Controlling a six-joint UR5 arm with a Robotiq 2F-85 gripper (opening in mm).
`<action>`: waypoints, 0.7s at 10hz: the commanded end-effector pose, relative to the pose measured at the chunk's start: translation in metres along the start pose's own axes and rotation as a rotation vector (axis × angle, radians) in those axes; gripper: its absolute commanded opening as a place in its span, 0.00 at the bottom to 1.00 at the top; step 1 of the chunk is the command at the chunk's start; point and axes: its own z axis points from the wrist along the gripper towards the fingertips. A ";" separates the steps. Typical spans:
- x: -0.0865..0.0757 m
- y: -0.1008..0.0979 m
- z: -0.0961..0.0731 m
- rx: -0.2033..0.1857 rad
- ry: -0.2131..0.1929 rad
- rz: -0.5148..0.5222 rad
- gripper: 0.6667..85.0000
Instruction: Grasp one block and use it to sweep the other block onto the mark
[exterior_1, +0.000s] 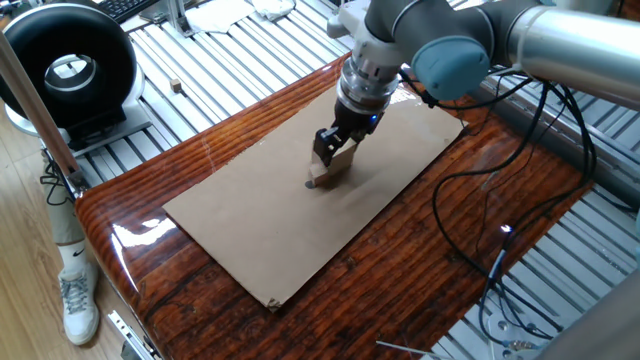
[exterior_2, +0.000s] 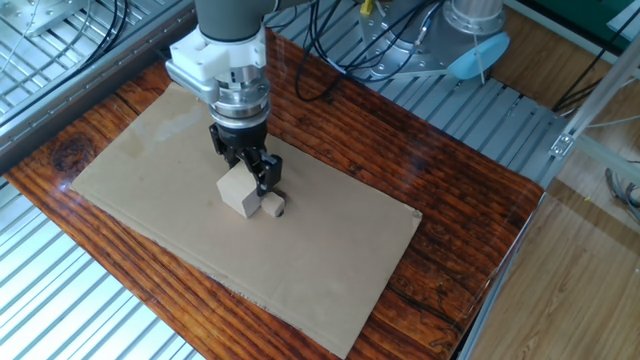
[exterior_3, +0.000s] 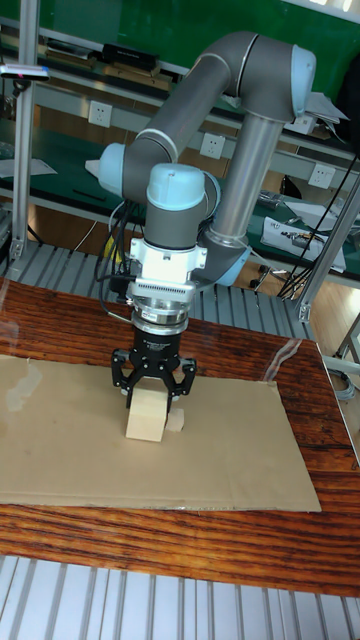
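Glossy wood-grain counter (exterior_2: 420, 150) carries brown cardboard sheet (exterior_2: 150, 160); tool (exterior_2: 245, 170) clamped on large tan block (exterior_2: 238, 190), block resting on cardboard near sheet's middle; small tan block (exterior_2: 272, 206) touching large block's side, sitting over dark mark (exterior_2: 281, 211), only sliver of mark visible; in tall fixed view small block (exterior_3: 175, 420) peeks out behind large block (exterior_3: 144, 416); black ring-shaped device (exterior_1: 65, 70) sits off counter on slatted metal bench (exterior_1: 220, 60).

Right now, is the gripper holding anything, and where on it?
Yes. The gripper is shut on the large block, its fingers clamping the block's upper part on two opposite sides. The small block lies free beside it.
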 end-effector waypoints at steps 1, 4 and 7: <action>-0.006 0.012 0.001 0.004 -0.005 0.023 0.52; -0.009 0.017 0.005 0.022 -0.006 0.020 0.53; -0.014 -0.002 0.010 0.071 -0.017 -0.037 0.53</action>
